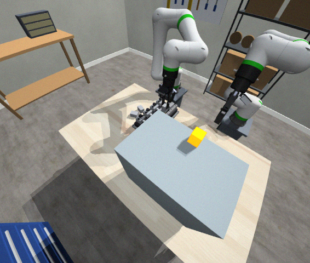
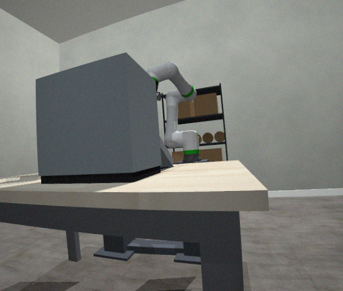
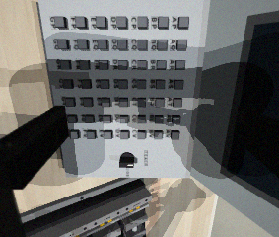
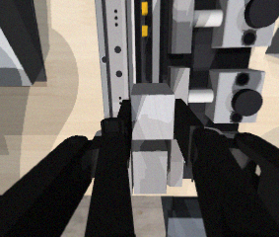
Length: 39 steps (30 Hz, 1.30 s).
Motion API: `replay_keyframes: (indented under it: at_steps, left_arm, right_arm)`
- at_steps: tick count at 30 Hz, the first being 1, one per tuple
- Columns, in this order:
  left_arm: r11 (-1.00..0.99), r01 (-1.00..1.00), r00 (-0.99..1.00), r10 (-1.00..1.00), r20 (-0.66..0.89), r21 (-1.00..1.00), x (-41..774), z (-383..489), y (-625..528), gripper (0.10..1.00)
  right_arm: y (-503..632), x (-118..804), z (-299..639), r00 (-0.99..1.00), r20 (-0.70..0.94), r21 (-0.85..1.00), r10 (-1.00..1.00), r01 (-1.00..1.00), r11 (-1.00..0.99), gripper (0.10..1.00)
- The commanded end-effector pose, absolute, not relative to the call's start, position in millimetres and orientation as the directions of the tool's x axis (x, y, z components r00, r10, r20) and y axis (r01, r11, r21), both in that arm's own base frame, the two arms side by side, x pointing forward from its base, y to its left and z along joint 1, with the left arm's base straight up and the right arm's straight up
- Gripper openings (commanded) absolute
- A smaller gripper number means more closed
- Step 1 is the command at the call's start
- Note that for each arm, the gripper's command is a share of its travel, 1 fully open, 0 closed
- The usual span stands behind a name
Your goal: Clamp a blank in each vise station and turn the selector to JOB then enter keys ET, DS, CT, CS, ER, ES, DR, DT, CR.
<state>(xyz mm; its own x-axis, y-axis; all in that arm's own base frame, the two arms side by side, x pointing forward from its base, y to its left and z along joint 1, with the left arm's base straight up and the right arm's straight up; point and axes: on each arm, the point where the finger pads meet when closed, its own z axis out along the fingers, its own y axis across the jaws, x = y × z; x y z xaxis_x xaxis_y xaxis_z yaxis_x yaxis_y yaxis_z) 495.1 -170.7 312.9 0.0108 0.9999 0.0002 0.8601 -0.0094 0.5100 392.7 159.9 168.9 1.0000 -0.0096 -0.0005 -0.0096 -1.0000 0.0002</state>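
My right gripper (image 1: 165, 104) (image 4: 152, 114) is shut on a grey blank (image 4: 153, 118) above the vise row. Beyond it in the right wrist view, another grey block (image 4: 150, 173) sits beside the end jaw (image 4: 175, 170). Black valve knobs (image 4: 247, 103) (image 4: 262, 11) stand on their stations; whether they are in or out is unclear. My left gripper (image 1: 220, 115) is open and empty; one finger shows in the left wrist view. The key panel (image 3: 119, 170) has no lit key. The black selector (image 3: 127, 159) sits beneath the keys; its setting is unclear. The amber lamp (image 1: 196, 137) is lit.
The large cabinet (image 1: 160, 147) (image 2: 96, 122) stands on the table (image 1: 98, 166) (image 2: 196, 184) and hides the vises from the exterior view. Two loose grey blanks (image 1: 133, 113) (image 1: 140, 108) lie beside the vise row. A dark screen (image 3: 272, 109) stands beside the key panel.
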Motion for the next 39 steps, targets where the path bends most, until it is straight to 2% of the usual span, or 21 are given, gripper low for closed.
replay_keyframes:
  at_steps: [1,39]
  left_arm:
    - [-0.009,0.859,0.011,1.000,-0.001,0.511,495.4,313.9,-170.9,1.000]
    - [-0.009,0.859,0.011,1.000,-0.001,0.511,495.4,313.9,-170.9,1.000]
  right_arm:
    - [159.9,393.2,169.1,1.000,0.001,0.000,-0.009,-0.009,-1.000,0.099]
    - [159.8,393.2,160.3,1.000,0.001,0.000,-0.009,-0.009,-1.000,0.099]
